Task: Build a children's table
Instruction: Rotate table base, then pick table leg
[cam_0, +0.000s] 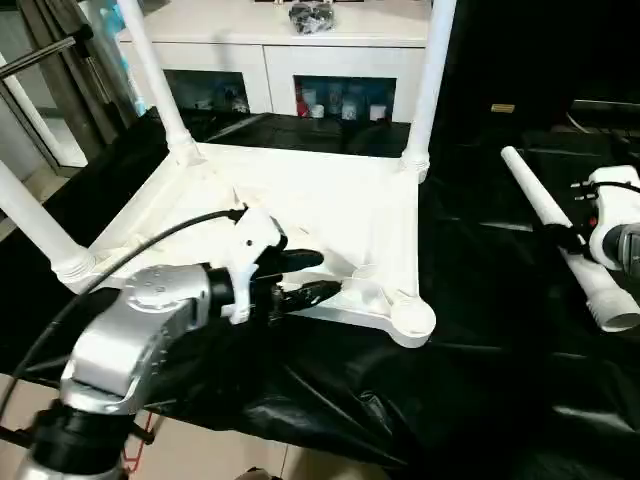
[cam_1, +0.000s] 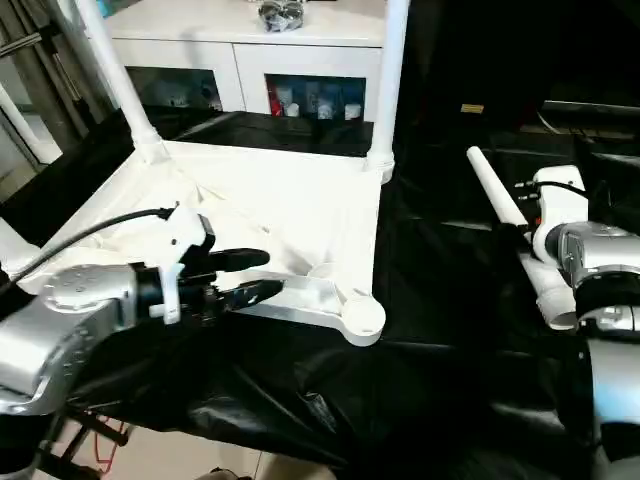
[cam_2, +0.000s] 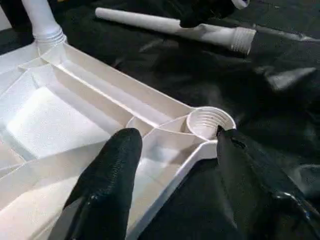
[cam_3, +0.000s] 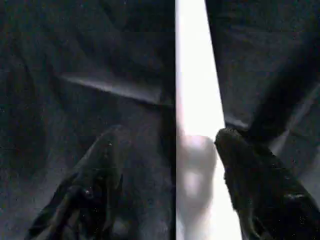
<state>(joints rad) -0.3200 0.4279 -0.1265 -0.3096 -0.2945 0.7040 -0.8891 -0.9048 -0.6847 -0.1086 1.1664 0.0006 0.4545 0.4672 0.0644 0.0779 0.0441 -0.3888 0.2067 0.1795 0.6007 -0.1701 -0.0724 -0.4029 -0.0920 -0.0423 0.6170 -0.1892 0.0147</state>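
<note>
- Left gripper (cam_2: 172, 165) is nearest the head camera: black fingers (cam_2: 107, 185) spread, straddling the near edge of the tabletop (cam_0: 300, 200) next to the empty corner socket (cam_2: 207, 121). Holding nothing that I can see.
- Tabletop lies upside down on black sheeting (cam_0: 480, 330), ribbed underside up. Three legs already stand in their sockets: far-left leg (cam_0: 150, 70), far-right leg (cam_0: 432, 80), near-left leg (cam_0: 30, 220).
- Key relation: the loose fourth leg (cam_0: 560, 235) lies flat on the sheeting, to the right of the open socket and well apart from it. Long axis runs near-to-far, threaded end (cam_2: 241, 40) toward the robot.
- Right gripper (cam_3: 170, 165) is at that leg, fingers apart either side of the tube; can't tell if they touch it. Right arm is clearly the nearer one.
- Judgement: the leg must go upright, thread down, then across to the socket.
- Materials: glossy white moulded plastic, smooth tapering tube, socket threaded inside; the sheeting is wrinkled and shiny, so the tube may roll or slide.
- White cabinet (cam_0: 280, 50) behind.
</note>
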